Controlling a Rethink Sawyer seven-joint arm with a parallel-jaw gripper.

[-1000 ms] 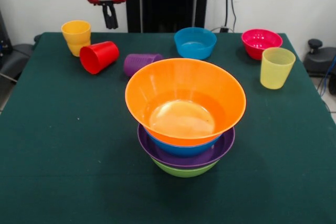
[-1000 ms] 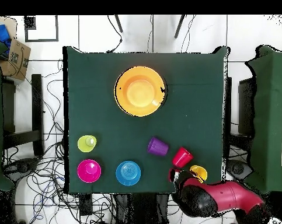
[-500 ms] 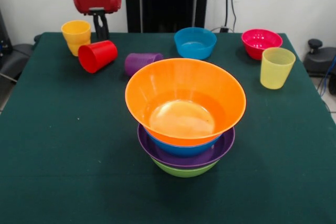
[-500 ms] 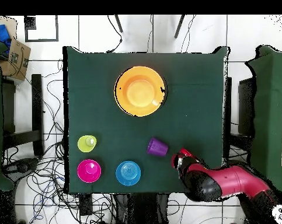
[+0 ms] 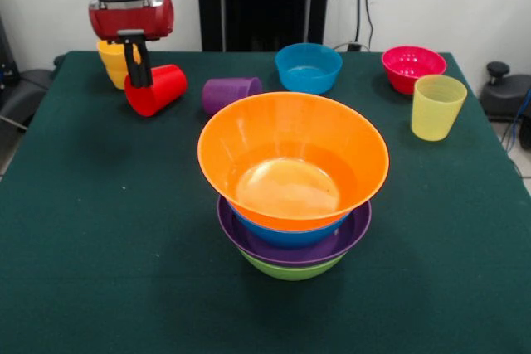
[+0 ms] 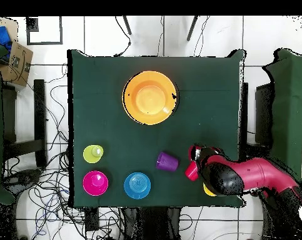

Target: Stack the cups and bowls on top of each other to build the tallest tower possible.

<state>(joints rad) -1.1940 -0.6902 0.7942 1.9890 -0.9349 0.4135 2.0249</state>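
**Gripper at the tipped red cup**

The gripper hangs right over the red cup, which lies on its side beside the upright orange-yellow cup. I can't tell how its jaws stand. The cup looks light, stiff, slick plastic, likely to roll; its rim seems the best hold.

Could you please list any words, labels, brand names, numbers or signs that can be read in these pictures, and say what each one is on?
None can be read.
The cups, the bowls and the green table cloth carry no print that shows.
The arm's red wrist housing shows no lettering.
In the overhead view, the cardboard box beside the table has dark marks on it, too small to read.
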